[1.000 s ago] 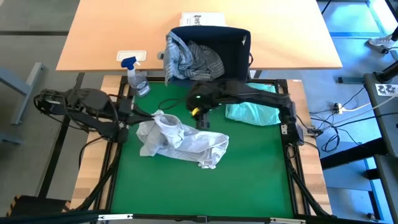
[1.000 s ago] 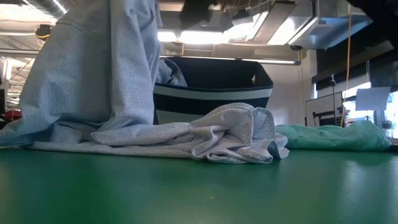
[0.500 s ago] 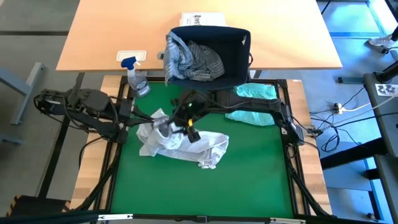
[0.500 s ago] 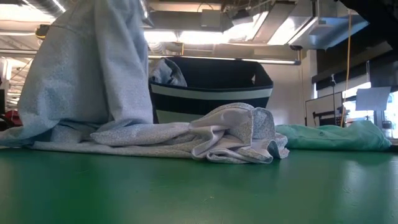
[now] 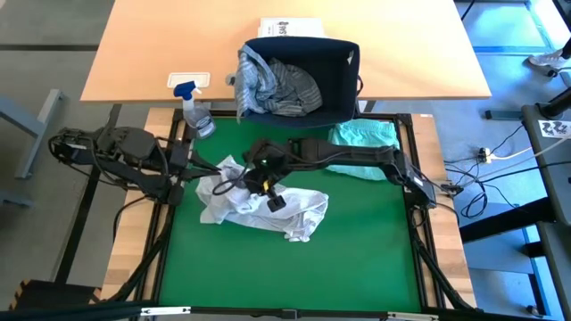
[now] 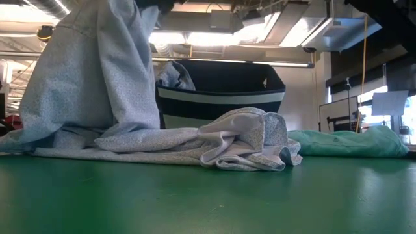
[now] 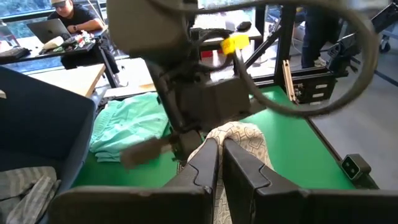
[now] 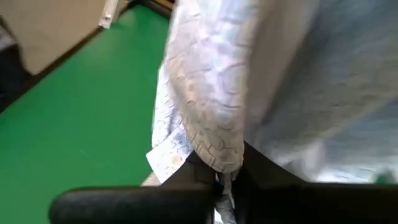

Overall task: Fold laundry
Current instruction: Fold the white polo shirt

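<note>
The white t-shirt (image 5: 259, 205) lies mid-mat, the mint-teal garment (image 5: 364, 137) to its right near the basket (image 5: 339, 85) (striped shirt (image 5: 277, 85) inside) behind.

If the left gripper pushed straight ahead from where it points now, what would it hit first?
Probably the right gripper: it sits close ahead of the left gripper, both pinching the white garment. Depth is uncertain.

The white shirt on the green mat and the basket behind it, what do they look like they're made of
White shirt: thin, soft fabric, probably cotton knit, matte; it crumples and drapes in loose folds where both grippers hold it up. Basket: stiff woven cloth, likely canvas, matte navy with a white band; its walls stand upright unaided.
</note>
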